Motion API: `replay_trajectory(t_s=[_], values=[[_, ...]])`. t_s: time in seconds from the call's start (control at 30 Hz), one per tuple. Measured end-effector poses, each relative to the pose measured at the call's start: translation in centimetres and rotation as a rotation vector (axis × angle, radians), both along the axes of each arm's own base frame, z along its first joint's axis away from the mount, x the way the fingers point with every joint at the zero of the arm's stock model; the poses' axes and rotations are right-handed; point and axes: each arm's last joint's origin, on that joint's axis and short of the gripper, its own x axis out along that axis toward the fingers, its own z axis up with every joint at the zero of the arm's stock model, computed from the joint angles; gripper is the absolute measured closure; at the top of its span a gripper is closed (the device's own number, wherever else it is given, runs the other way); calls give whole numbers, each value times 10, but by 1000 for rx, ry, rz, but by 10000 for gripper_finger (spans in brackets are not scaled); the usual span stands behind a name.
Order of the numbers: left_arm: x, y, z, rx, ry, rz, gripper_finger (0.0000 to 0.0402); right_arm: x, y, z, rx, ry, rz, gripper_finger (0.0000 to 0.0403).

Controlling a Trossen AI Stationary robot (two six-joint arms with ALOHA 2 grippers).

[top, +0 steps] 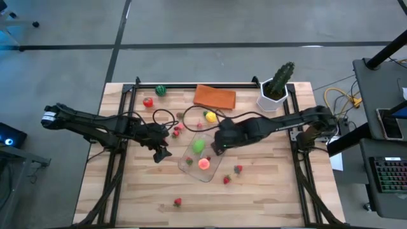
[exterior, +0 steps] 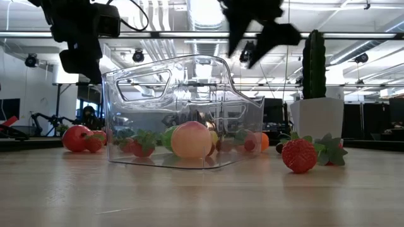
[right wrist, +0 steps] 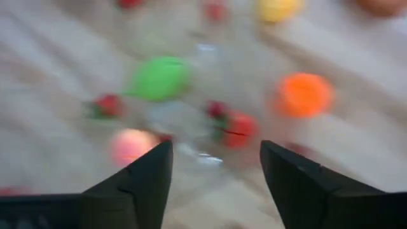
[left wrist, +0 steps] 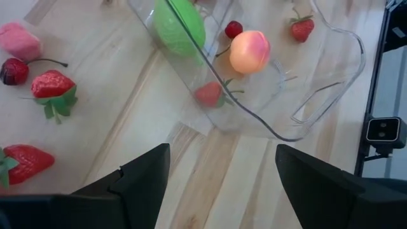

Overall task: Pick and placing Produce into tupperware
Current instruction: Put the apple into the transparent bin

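Observation:
The clear tupperware (top: 211,170) rests flat on the table's middle; inside lie a green piece (top: 198,145), a peach (top: 204,163) and a small strawberry (top: 189,161). More produce lies loose around it: strawberries (top: 238,169) at its right, red pieces (top: 176,130) at its left, and a yellow one (top: 210,116) behind it. My left gripper (top: 163,153) hangs open just left of the container, which its wrist view shows ahead (left wrist: 299,114). My right gripper (top: 215,147) hovers open above the container's far right side, raised clear in the low view (exterior: 255,47).
A folded orange cloth (top: 215,97) and a cactus in a white pot (top: 277,86) stand near the far edge. A red tomato (top: 148,102) and a dark green piece (top: 161,90) lie far left. One strawberry (top: 177,202) lies near the near edge. A black cable (top: 162,114) loops behind my left arm.

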Motion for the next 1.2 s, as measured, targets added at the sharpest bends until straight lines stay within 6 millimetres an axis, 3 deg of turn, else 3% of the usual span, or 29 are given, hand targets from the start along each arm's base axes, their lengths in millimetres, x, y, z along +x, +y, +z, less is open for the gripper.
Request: replay_trajectory(t_s=[0.17,0.37,0.6,0.7,0.8,0.93,1.0,1.13,1.2], values=[[0,-1,0,-7,0,-10,130,-33,-6,-2,-93,286,65,152],[0,-3,0,-8,-2,-26,130,-39,8,-32,-101,375,372,163],[-9,0,-6,43,106,7,130,-55,13,-72,-40,389,257,178],[-23,5,-10,132,224,75,130,-66,22,-71,-38,366,214,175],[-40,16,-13,218,355,264,130,-78,31,-63,-57,302,149,169],[-52,27,-12,222,417,425,130,-96,38,-49,-54,194,46,159],[-48,28,-10,273,379,318,130,-104,38,-43,-59,149,11,154],[-35,26,-10,524,327,-180,130,-119,32,-34,-52,89,-32,147],[-33,26,-13,621,357,-333,130,-125,29,-30,-40,65,-44,143]])
